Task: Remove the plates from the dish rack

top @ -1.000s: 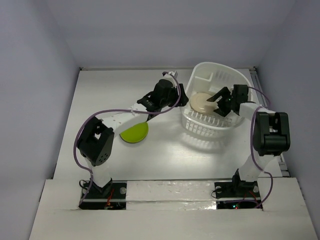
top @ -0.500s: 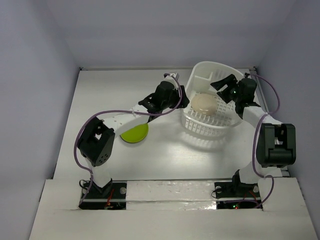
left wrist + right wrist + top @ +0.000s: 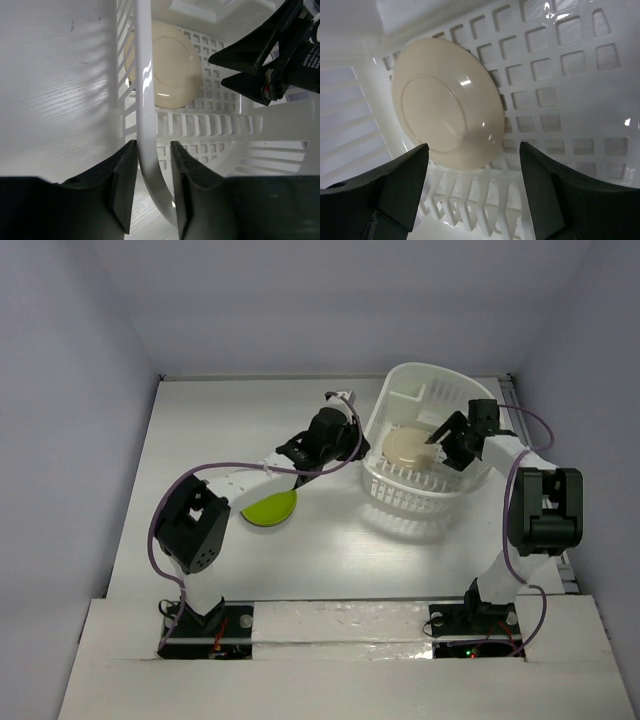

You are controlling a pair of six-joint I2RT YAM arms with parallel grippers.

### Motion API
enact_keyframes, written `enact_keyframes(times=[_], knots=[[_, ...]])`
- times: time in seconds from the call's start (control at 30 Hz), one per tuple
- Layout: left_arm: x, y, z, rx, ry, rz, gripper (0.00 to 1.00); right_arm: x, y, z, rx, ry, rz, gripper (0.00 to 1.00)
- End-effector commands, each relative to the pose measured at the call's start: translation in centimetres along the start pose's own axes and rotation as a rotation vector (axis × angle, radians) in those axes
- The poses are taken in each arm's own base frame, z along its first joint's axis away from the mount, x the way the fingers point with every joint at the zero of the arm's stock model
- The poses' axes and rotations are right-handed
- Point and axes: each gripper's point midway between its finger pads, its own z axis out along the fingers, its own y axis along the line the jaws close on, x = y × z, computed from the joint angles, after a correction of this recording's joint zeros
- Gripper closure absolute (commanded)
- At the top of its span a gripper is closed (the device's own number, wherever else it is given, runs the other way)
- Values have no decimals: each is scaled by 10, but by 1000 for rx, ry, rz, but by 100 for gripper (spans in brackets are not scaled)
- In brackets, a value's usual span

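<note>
The white dish rack (image 3: pixel 412 490) stands at the back right of the table. A cream plate (image 3: pixel 407 445) lies inside it on the grid floor, close to the slotted wall. A lime green plate (image 3: pixel 270 506) rests on the table, partly under my left arm. My left gripper (image 3: pixel 357 445) is at the rack's left side; in the left wrist view its jaws (image 3: pixel 152 185) are shut on the rack's rim (image 3: pixel 143 100). My right gripper (image 3: pixel 438 440) reaches into the rack. In the right wrist view it (image 3: pixel 472 190) stands open, just short of the cream plate (image 3: pixel 447 105).
A small inner compartment (image 3: pixel 412 395) sits at the rack's far side. Grey walls close the table in at the back and both sides. My right gripper (image 3: pixel 217 70) shows across the rack in the left wrist view, beyond the plate (image 3: pixel 167 65).
My left gripper has closed onto the rack's rim. My right gripper lifted toward the rack's far rim, then came back down beside the cream plate. The green plate has not moved.
</note>
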Motion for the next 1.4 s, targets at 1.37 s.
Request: enact_keyframes(times=[1.37], knots=[[-28, -30, -80, 214, -232, -137, 100, 67, 106, -29, -531, 130, -60, 25]])
